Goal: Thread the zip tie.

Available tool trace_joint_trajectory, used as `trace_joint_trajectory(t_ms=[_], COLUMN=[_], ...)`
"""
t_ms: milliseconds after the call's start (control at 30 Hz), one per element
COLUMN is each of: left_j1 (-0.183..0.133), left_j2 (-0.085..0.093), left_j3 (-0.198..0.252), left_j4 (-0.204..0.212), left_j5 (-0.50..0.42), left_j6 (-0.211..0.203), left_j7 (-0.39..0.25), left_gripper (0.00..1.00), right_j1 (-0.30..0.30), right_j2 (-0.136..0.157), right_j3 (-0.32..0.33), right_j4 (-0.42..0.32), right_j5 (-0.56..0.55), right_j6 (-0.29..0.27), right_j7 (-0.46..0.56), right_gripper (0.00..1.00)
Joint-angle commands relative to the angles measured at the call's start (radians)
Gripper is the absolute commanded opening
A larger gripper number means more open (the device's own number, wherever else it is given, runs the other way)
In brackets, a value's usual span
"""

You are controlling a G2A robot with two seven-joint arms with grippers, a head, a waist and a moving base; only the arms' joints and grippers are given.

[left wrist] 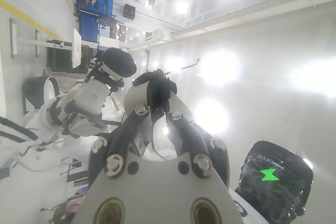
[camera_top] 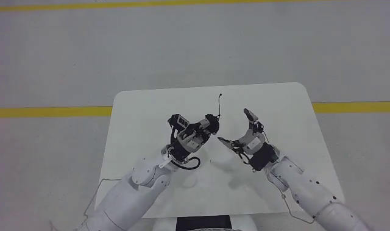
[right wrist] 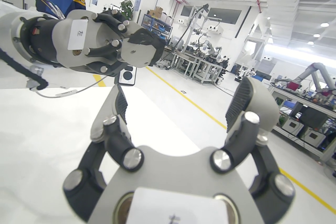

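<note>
While the left tool (camera_top: 211,124) pinches the black zip tie (camera_top: 219,105) above the table (camera_top: 146,121), the right tool (camera_top: 234,127) sits near it. Its fingers (right wrist: 237,100) are wide apart.

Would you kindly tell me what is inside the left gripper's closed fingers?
A thin black zip tie sticks out of the left gripper; its clamped end is hidden within the grip.

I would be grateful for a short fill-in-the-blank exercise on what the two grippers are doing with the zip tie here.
1. The left gripper is ___ on the zip tie.
2. The right gripper holds nothing; its jaws stand ___.
3. Both grippers hang over a ___ table.
Missing words: shut; open; white.
</note>
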Motion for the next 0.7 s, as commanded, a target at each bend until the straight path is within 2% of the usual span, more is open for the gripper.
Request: trace_joint_trajectory(t_ms=[0,33,67,133,400,667], left_j1=[0.000,0.000,0.000,0.000,0.000,0.000], left_j2=[0.000,0.000,0.000,0.000,0.000,0.000], left_j3=[0.000,0.000,0.000,0.000,0.000,0.000], left_j4=[0.000,0.000,0.000,0.000,0.000,0.000], left_j5=[0.000,0.000,0.000,0.000,0.000,0.000], left_j6=[0.000,0.000,0.000,0.000,0.000,0.000], left_j7=[0.000,0.000,0.000,0.000,0.000,0.000], left_gripper=[0.00,0.00,0.00,0.00,0.00,0.00], right_j1=[0.013,0.021,0.028,0.045,0.081,0.084], right_j2=[-0.013,-0.020,-0.027,-0.043,-0.085,-0.107], right_j3=[-0.019,-0.028,-0.037,-0.058,-0.097,-0.091], right_j4=[0.023,0.033,0.044,0.065,0.116,0.133], right_j5=[-0.005,-0.002,-0.003,0.000,-0.007,-0.021], right_j6=[0.027,0.040,0.050,0.061,0.095,0.092], right_j7=[-0.019,-0.029,-0.036,-0.056,-0.092,-0.109], right_gripper=[1.00,0.91,0.74,0.50,0.37,0.33])
